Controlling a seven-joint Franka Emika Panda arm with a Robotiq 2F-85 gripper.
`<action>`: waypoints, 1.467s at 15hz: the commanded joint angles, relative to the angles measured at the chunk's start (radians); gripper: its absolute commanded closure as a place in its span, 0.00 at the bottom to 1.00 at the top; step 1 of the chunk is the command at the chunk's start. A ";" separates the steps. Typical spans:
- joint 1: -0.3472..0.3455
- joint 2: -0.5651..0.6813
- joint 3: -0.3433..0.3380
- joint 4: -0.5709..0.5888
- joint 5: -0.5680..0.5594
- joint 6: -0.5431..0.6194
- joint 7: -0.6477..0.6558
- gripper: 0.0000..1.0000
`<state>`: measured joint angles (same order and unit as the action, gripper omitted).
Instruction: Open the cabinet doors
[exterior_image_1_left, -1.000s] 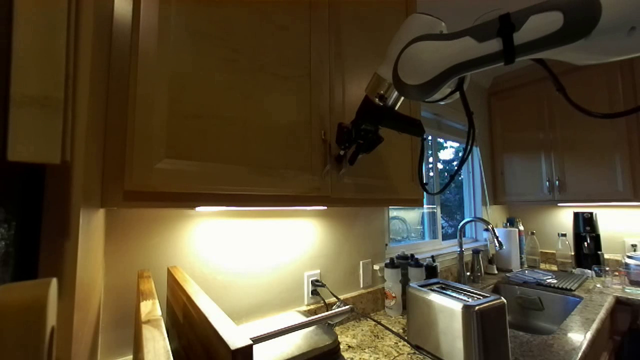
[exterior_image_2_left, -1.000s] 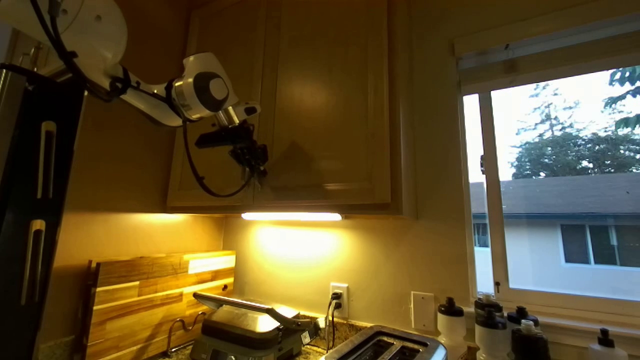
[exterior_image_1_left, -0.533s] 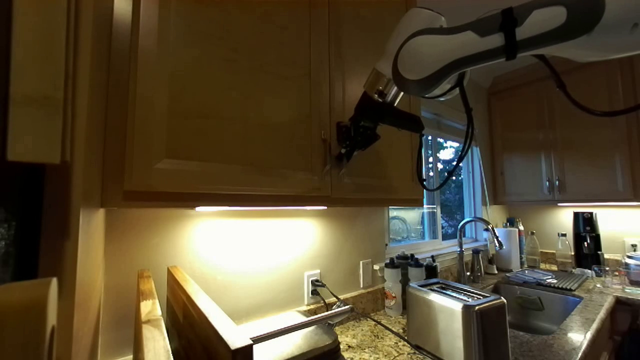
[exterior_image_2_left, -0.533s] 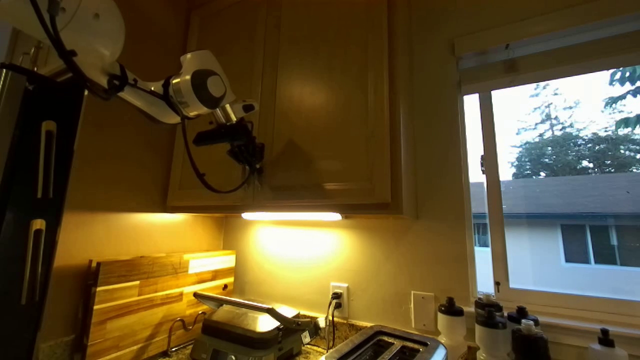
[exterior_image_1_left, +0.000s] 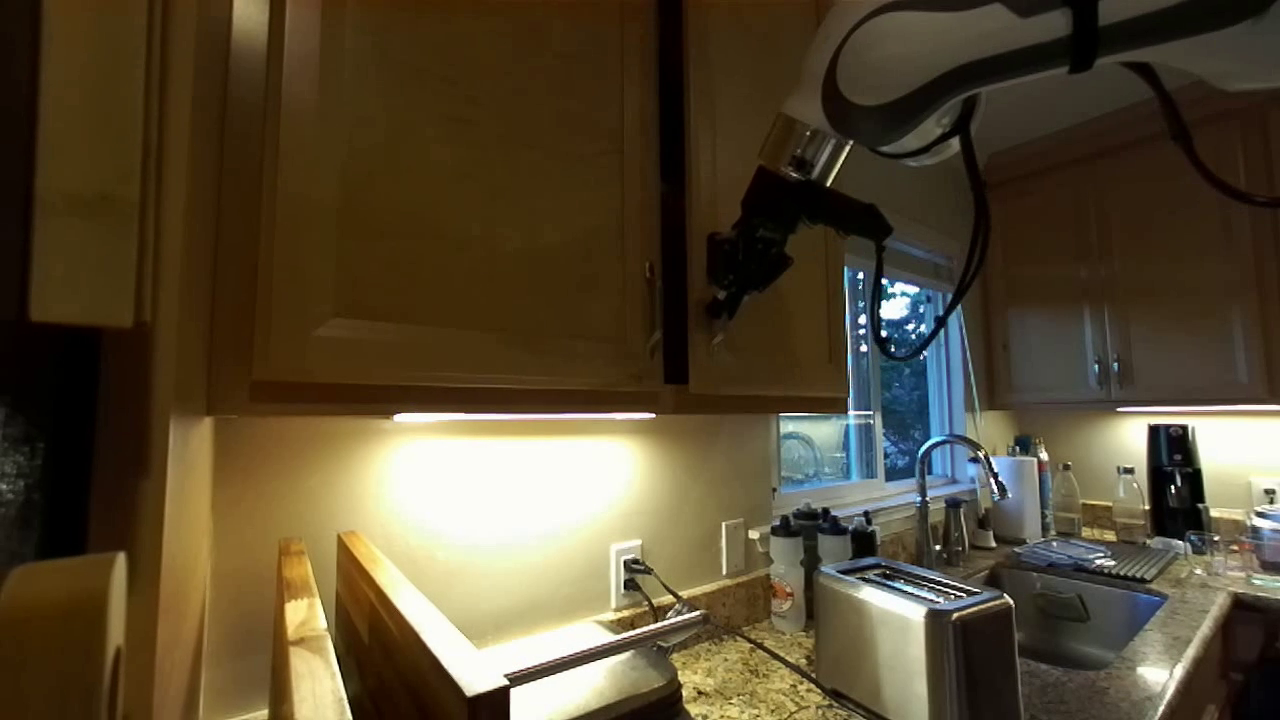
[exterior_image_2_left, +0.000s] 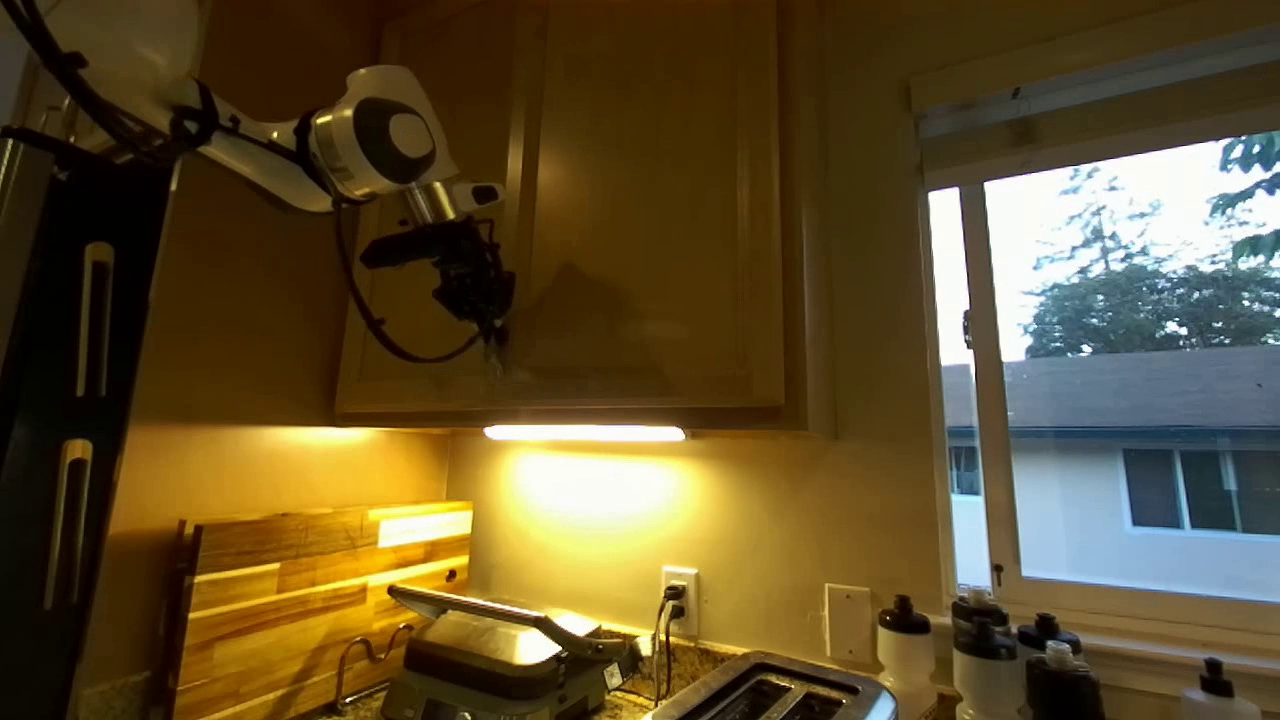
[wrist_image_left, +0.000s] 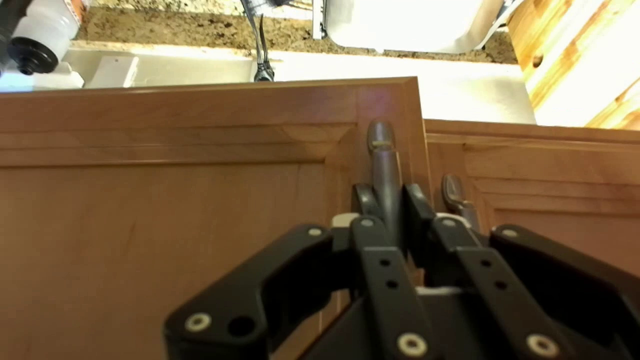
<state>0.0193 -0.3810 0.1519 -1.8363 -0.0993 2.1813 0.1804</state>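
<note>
The cabinet doors are light tan wood with recessed panels. The door nearer the window (exterior_image_1_left: 775, 350) stands slightly ajar, with a dark vertical gap between it and the other door (exterior_image_1_left: 480, 200), which is closed. The ajar door also shows in an exterior view (exterior_image_2_left: 660, 220) and fills the left of the wrist view (wrist_image_left: 175, 240). My gripper (wrist_image_left: 392, 207) is shut around that door's metal bar handle (wrist_image_left: 384, 165), one finger on each side. The gripper shows in both exterior views (exterior_image_1_left: 722, 308) (exterior_image_2_left: 493, 335). The closed door's handle (wrist_image_left: 454, 192) is just beside my right finger.
A light strip (exterior_image_1_left: 525, 416) is under the cabinet. Below are a toaster (exterior_image_1_left: 915, 630), a grill press (exterior_image_2_left: 500, 650), cutting boards (exterior_image_2_left: 320, 600) and several bottles (exterior_image_1_left: 787, 570). A window (exterior_image_2_left: 1100, 400) is beside the cabinet. A tall black appliance (exterior_image_2_left: 80, 350) stands opposite.
The window-side door has swung out from closed to slightly ajar, opening the dark gap. My gripper and arm have pulled back with its handle, away from the cabinet.
</note>
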 joint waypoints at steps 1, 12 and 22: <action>-0.041 -0.173 -0.044 -0.136 -0.044 -0.106 0.012 0.92; -0.094 -0.393 -0.070 -0.237 -0.133 -0.522 -0.011 0.33; 0.054 -0.407 -0.051 -0.233 -0.106 -0.904 -0.265 0.00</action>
<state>0.0126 -0.7659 0.0937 -2.0635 -0.2154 1.3748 -0.0163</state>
